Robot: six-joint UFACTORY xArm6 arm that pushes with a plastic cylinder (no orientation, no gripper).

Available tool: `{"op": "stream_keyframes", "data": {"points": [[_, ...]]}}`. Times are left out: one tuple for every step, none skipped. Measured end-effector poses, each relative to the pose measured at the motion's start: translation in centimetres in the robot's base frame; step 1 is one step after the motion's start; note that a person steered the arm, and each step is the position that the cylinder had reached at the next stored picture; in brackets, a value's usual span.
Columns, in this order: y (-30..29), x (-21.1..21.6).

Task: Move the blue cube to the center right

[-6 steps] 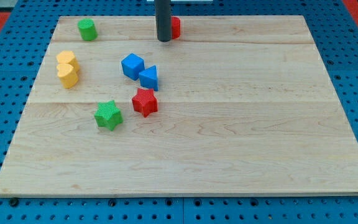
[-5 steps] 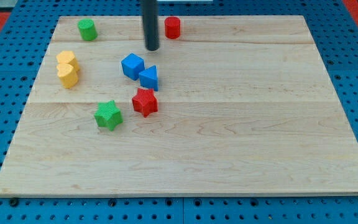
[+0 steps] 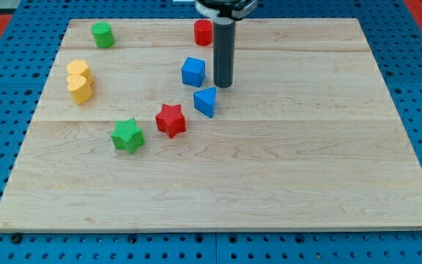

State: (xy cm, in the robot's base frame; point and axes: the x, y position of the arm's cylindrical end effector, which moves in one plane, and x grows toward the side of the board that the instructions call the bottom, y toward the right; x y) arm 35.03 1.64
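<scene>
The blue cube (image 3: 193, 72) lies on the wooden board (image 3: 306, 147), upper middle, a little left of centre. My tip (image 3: 223, 85) stands just to the cube's right, with a small gap between them. A blue triangular block (image 3: 206, 101) lies just below and left of the tip. The rod comes down from the view's top.
A red cylinder (image 3: 203, 32) sits near the top edge, above the cube. A red star (image 3: 171, 120) and a green star (image 3: 127, 135) lie lower left. Two yellow blocks (image 3: 79, 81) and a green cylinder (image 3: 102, 34) are at the left.
The blue cube and the blue triangular block have been pushed to the right. My tip moved from the cube's upper right, across and down to the cube's right side.
</scene>
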Motion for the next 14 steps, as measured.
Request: {"op": "stream_keyframes", "data": {"points": [[-2.5,0.9],[-6.1,1.4],[-8.4,0.9],[-9.3,0.9],[-10.6,0.9],[-10.8,0.9],[-13.6,1.0],[-15.1,0.6],[-15.5,-0.2],[-8.9,-1.5],[-3.0,-3.5],[-5.3,-5.6],[-3.7,-6.3],[5.2,-6.3]]}}
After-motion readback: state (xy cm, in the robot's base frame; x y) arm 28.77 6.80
